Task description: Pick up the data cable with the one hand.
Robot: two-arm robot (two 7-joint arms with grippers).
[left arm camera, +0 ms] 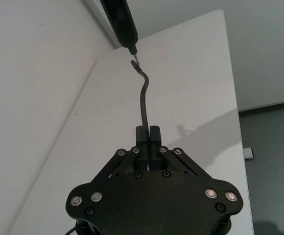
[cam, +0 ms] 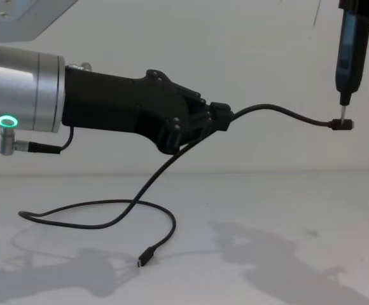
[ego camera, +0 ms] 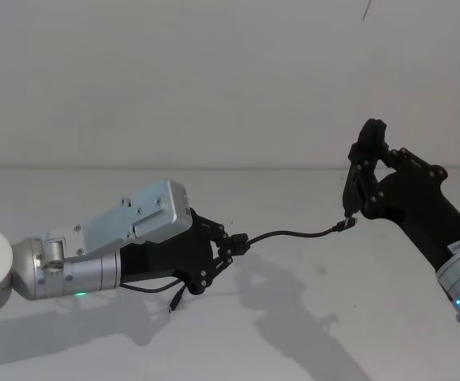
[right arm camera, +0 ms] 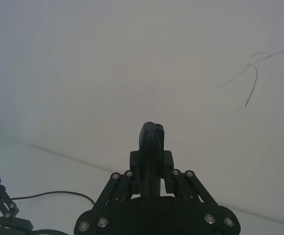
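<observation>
Your left gripper [cam: 226,117] is clamped on the data cable [cam: 286,110] and holds it raised mid-span, so the pick looks mostly done (its tail and one plug hang above the table [cam: 286,210]). Your right gripper [ego camera: 351,215], closed, meets the far plug

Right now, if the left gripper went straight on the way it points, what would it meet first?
Likely the right gripper: the cable in the left gripper runs ahead to its tip. Between them the way looks free; depth is unclear.

tool [cam: 352,57] cropped above, maybe touching data cable [cam: 261,106]
</observation>
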